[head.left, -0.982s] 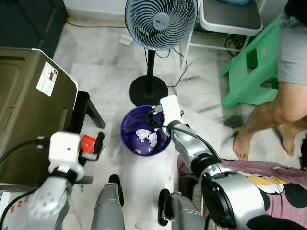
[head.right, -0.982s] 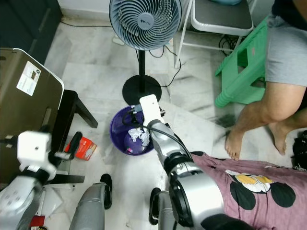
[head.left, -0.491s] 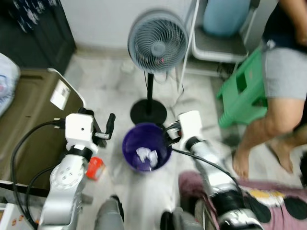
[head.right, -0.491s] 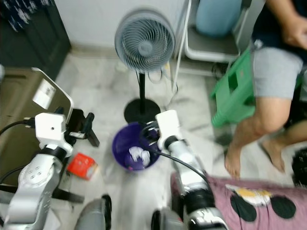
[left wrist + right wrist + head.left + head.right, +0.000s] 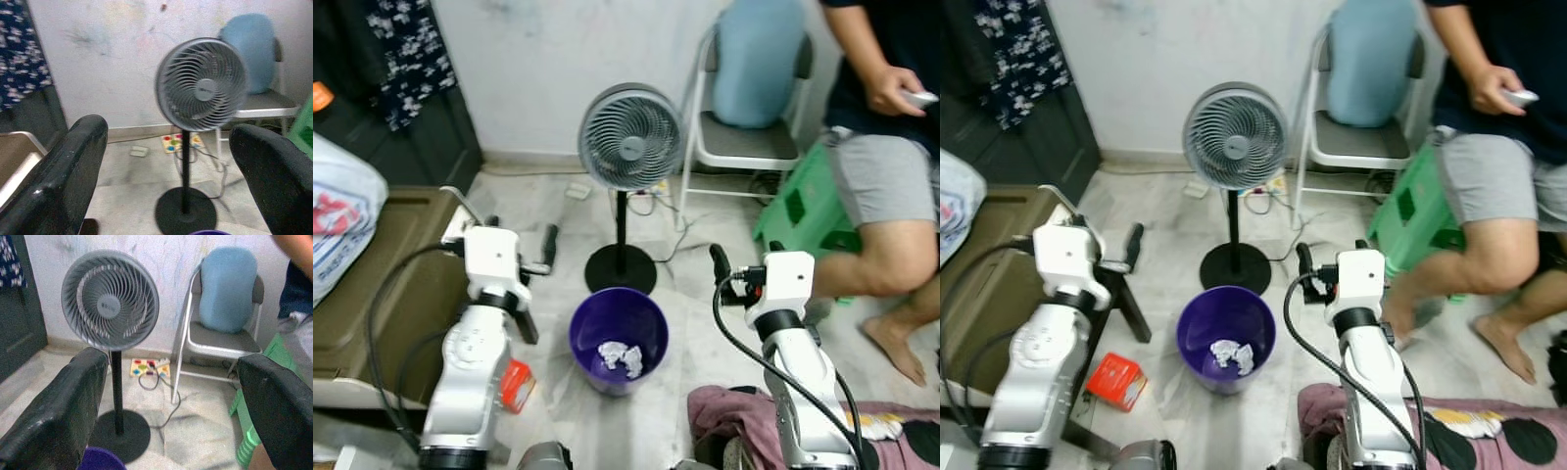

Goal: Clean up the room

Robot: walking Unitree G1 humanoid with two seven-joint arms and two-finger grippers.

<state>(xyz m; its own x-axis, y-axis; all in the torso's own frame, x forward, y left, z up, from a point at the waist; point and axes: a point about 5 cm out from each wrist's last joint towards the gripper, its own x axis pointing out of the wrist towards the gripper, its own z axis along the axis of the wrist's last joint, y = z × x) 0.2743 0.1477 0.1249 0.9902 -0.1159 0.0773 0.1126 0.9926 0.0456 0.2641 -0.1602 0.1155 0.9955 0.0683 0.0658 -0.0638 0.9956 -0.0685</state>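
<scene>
Grippers raised, both empty: my left gripper (image 5: 548, 247) hangs above and to the left of the purple bin (image 5: 618, 339), its two black fingers (image 5: 63, 176) spread wide with nothing between them, touching nothing. My right gripper (image 5: 716, 262) is held at about the same height on the bin's other side, its fingers (image 5: 58, 411) equally far apart and holding nothing.

The bin stands upright on the pale marble floor (image 5: 553, 201) between my two arms, just in front of the round black base of a grey pedestal fan (image 5: 629, 136). Crumpled white paper (image 5: 622, 357) lies at its bottom. A small red box (image 5: 516, 385) sits on the floor beside my left arm, near the bin but apart from it.

Behind the fan, a metal folding chair (image 5: 744, 147) carries a blue cushion (image 5: 756, 59) against its back. A person sits to my right beside a green plastic stool (image 5: 798, 211), one hand (image 5: 891, 90) holding a small pale object I cannot identify. A patterned pink cloth (image 5: 862, 431) lies at my right foot.
</scene>
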